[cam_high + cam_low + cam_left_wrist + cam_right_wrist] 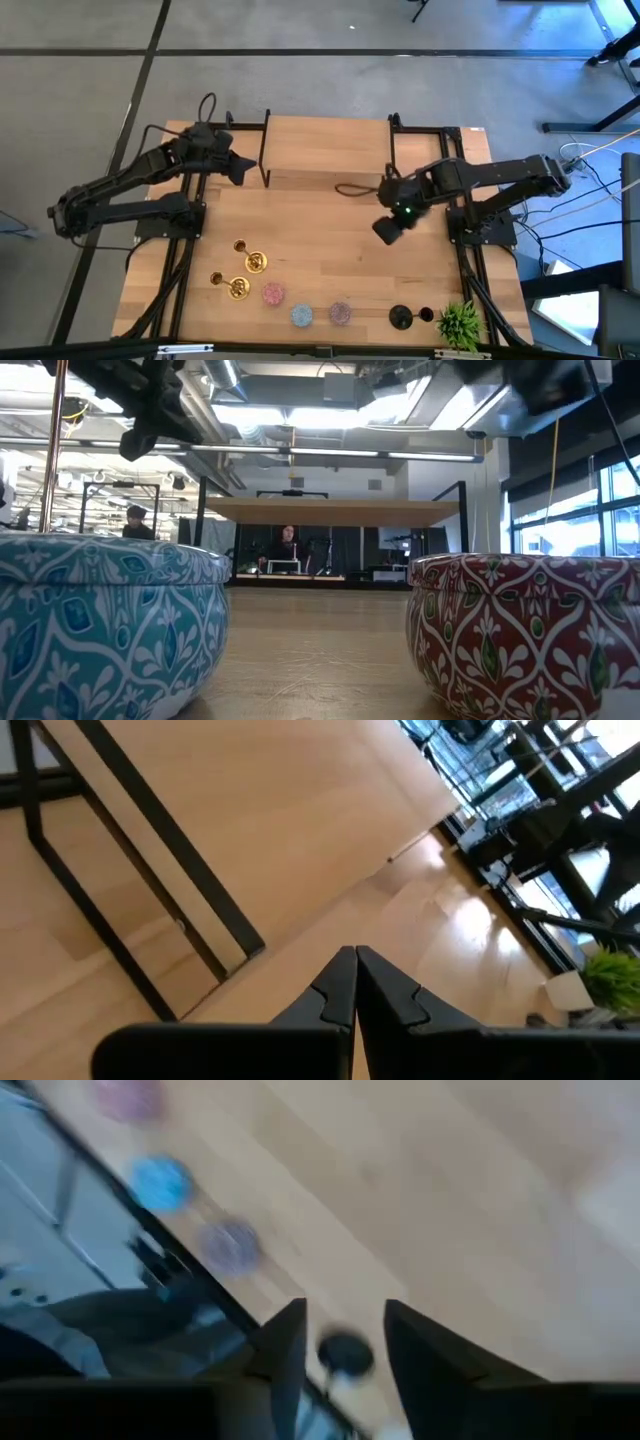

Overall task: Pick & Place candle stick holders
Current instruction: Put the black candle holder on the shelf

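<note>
Black holder (401,318) at table (330,160) edge | right gripper (387,229) near, apart

Along my table's near edge I see two shiny gold stick holders (256,262) and (237,289) standing close together at the left, slim stems rising from round bases. Just beside them runs a row of three squat round holders, well apart from each other: pink (273,294), then light blue (302,316), then purple (340,313). Farther right, alone, the black stick holder (401,318) stands on its round base.
</note>
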